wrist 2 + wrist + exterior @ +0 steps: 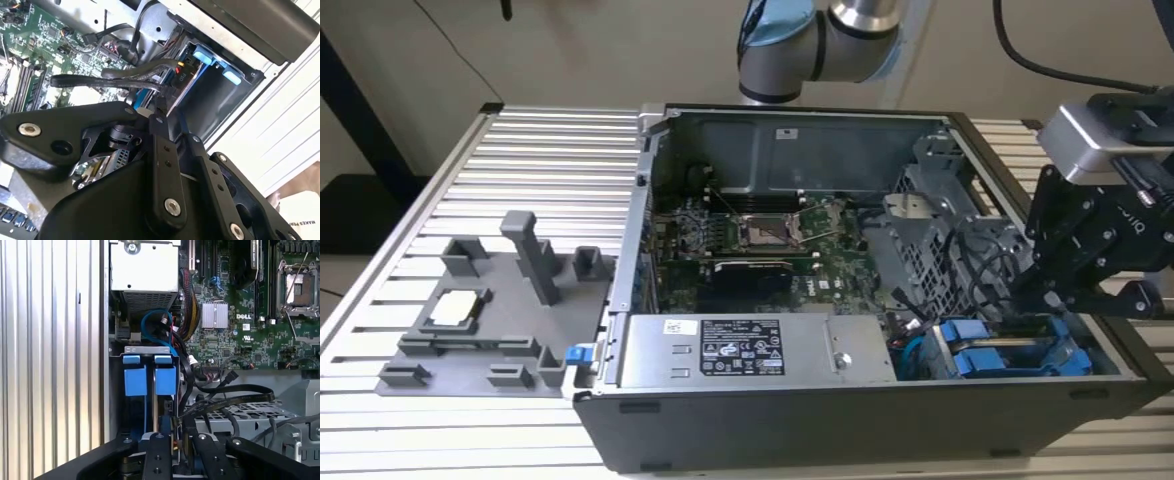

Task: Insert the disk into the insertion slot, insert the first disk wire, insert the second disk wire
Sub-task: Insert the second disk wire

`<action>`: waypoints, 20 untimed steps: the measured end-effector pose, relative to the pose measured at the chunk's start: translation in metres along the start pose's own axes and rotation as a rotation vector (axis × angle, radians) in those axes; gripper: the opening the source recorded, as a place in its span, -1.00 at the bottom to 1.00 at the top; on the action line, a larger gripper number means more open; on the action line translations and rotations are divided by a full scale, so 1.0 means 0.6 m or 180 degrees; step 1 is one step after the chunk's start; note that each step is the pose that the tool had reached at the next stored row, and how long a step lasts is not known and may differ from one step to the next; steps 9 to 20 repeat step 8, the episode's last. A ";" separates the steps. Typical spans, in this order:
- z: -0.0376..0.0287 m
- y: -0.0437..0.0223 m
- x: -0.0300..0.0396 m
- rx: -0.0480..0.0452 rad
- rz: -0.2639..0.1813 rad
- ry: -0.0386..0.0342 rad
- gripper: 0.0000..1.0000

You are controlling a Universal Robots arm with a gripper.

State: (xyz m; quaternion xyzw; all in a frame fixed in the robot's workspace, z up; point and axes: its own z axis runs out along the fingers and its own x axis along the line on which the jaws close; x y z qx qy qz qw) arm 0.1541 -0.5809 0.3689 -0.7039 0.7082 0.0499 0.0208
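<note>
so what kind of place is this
Likely a robotics lab or test bench for computer assembly: an open desktop computer case lies on a slotted aluminium table, beside a grey parts fixture, with a robot arm behind.

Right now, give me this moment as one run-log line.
disk: seated in insertion slot | gripper: at drive cage, among black cables | fingers: unclear

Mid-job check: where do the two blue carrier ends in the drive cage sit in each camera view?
Exterior view: blue carrier ends in the case's near corner at the exterior view's right, beside the power supply.
Second wrist view: against the dark case wall, beyond the black cables.
First wrist view: side by side, between the ribbed table and the cables.
Shared landmark: green motherboard.
</note>
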 end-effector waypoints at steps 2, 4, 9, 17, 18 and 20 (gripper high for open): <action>0.000 0.000 0.000 0.0000 0.0000 0.0000 -0.51; 0.000 0.000 0.000 0.0000 0.0000 -0.0001 -0.51; 0.000 0.000 0.000 0.0000 0.0000 0.0000 -0.51; 0.000 0.000 0.000 0.0000 0.0000 0.0000 -0.51; 0.000 0.000 0.000 0.0000 0.0000 0.0000 -0.51; 0.000 0.000 0.000 0.0000 0.0000 0.0000 -0.51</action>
